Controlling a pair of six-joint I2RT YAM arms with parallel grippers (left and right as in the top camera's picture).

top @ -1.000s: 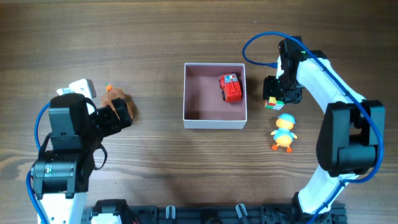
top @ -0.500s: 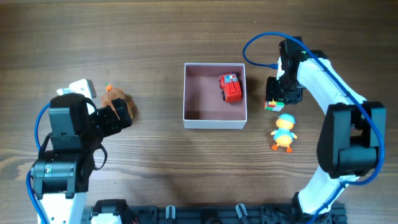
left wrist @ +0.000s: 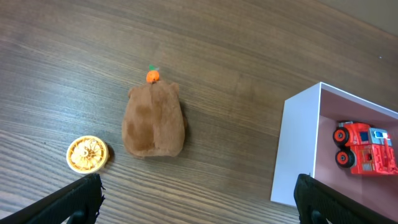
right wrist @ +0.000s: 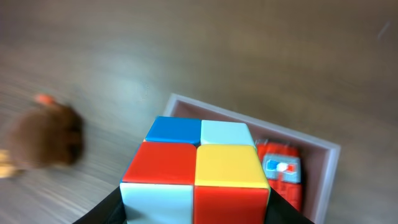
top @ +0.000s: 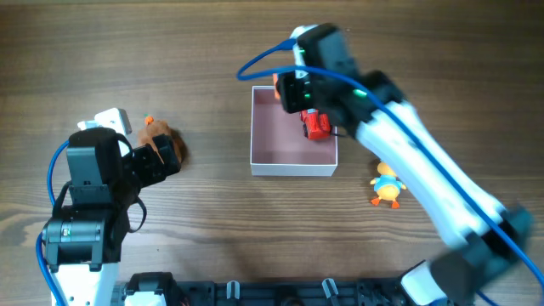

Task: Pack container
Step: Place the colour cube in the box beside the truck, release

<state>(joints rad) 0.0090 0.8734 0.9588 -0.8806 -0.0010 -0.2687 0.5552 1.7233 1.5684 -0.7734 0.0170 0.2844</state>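
Right wrist view: right fingers [right wrist: 101, 214] clamp the colour cube [right wrist: 196, 171], the container [top: 293, 169] below and ahead of them (left fingers [left wrist: 74, 199] spread, idle), so releasing early could bounce it off the rim.

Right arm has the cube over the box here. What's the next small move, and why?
Probably lower the cube onto the bare floor left of the red truck, then open. The right gripper holds the cube above the far edge of the box, not yet inside. The truck fills the right side, so the left part looks free.
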